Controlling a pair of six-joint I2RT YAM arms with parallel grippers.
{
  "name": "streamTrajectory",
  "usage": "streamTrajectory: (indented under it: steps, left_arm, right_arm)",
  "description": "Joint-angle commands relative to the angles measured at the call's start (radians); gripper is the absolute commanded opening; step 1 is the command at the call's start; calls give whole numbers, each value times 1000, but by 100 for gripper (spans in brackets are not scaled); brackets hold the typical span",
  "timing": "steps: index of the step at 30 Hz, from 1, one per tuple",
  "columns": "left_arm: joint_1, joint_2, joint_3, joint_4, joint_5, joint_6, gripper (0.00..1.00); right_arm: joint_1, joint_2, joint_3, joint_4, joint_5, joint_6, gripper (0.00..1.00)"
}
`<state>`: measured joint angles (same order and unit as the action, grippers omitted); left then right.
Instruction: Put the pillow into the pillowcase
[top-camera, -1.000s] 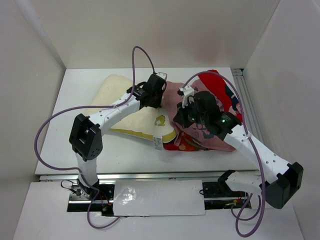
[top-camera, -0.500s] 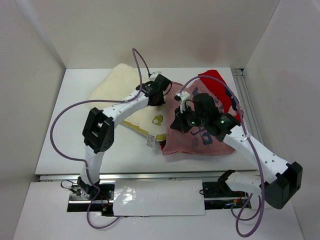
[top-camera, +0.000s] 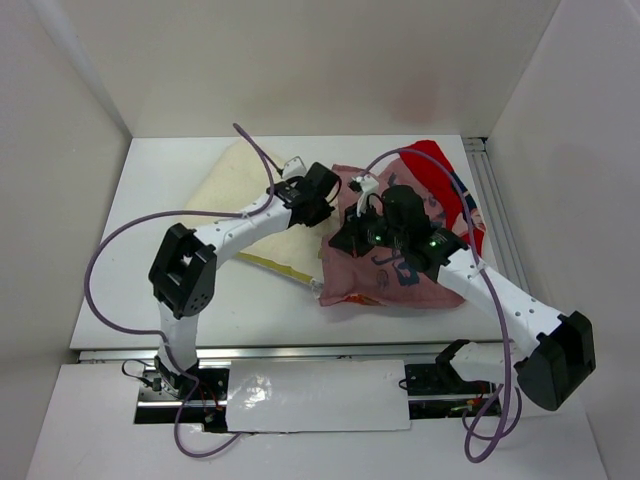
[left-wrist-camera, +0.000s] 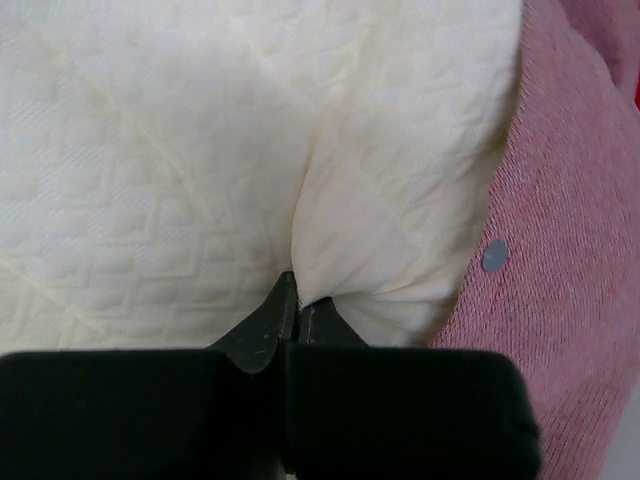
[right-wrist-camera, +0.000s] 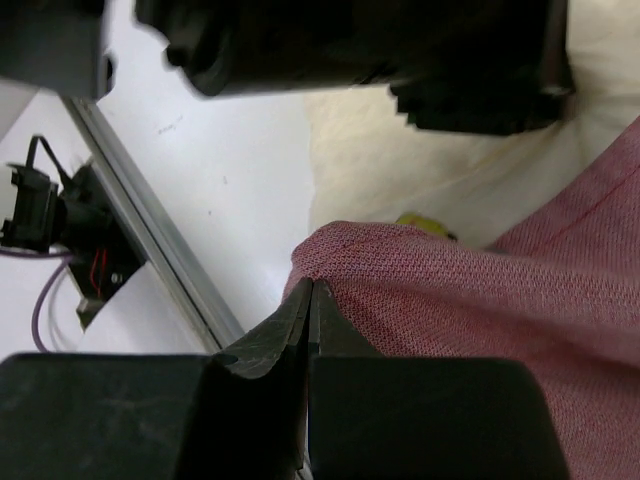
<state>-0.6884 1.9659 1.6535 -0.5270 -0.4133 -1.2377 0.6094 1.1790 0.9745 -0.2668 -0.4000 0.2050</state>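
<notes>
The cream pillow (top-camera: 232, 190) lies at the left of the table, its right end under the edge of the pink-red pillowcase (top-camera: 400, 280). My left gripper (top-camera: 325, 205) is shut on a pinch of the pillow's quilted fabric (left-wrist-camera: 300, 180), with the pillowcase edge (left-wrist-camera: 570, 250) just to its right. My right gripper (top-camera: 352, 232) is shut on a fold of the pillowcase's pink fabric (right-wrist-camera: 450, 280), held up over the pillow (right-wrist-camera: 400, 150). The pillow's yellow emblem (right-wrist-camera: 425, 223) peeks out beside that fold. The red printed side (top-camera: 440, 165) shows at the back right.
The white table (top-camera: 150, 300) is walled on three sides. A metal rail (top-camera: 300, 352) runs along the near edge, with arm bases and cables below it. A slotted rail (top-camera: 500, 220) runs along the right edge. The left arm's housing (right-wrist-camera: 350, 50) hangs close above the right gripper.
The pillow sits about where it was, but more of it lies under the pillowcase. My right gripper has drawn the pink fabric left over the pillow's corner. The emblem is now covered in the top view.
</notes>
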Motion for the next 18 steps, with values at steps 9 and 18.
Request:
streamTrajectory:
  steps: [9,18]
  left_arm:
    - [16,-197,-18,-172,-50,349,100]
    - [95,-334,-308,-55,51,630,100]
  right_arm:
    - [-68,-73,-91,60,52,25,0]
    - [-56,-15,-157,72,6,-21,0]
